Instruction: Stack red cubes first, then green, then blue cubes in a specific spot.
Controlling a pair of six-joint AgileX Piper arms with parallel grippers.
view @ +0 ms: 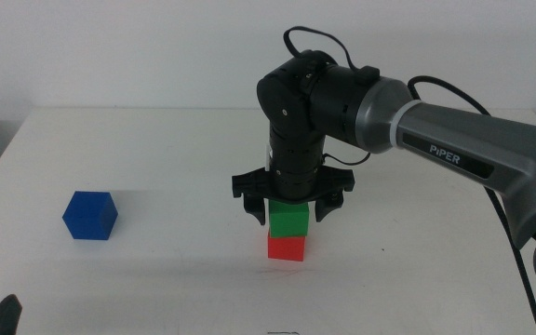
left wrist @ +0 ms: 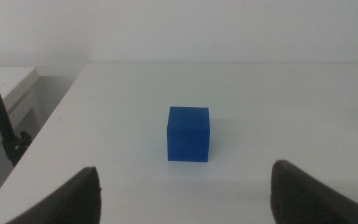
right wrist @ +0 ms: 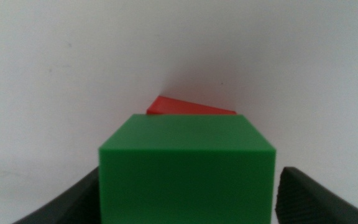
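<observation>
Right gripper [view: 288,207], jaws seemingly parted, straddles green cube [view: 289,220] atop red cube [view: 287,247].

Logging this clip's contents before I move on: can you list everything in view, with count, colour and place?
red cube: one, bright red, on the white table right of centre, bottom of the stack.
green cube: one, bright green, sitting on the red cube, between the right gripper's jaws.
blue cube: one, deep blue, alone on the table's left side.
table: one, white, under everything.
right gripper: one, dark, jaws open either side of the green cube, arm coming in from the right.
left gripper: one, dark, jaws open, waiting raised at the table's near left, facing the blue cube.
</observation>
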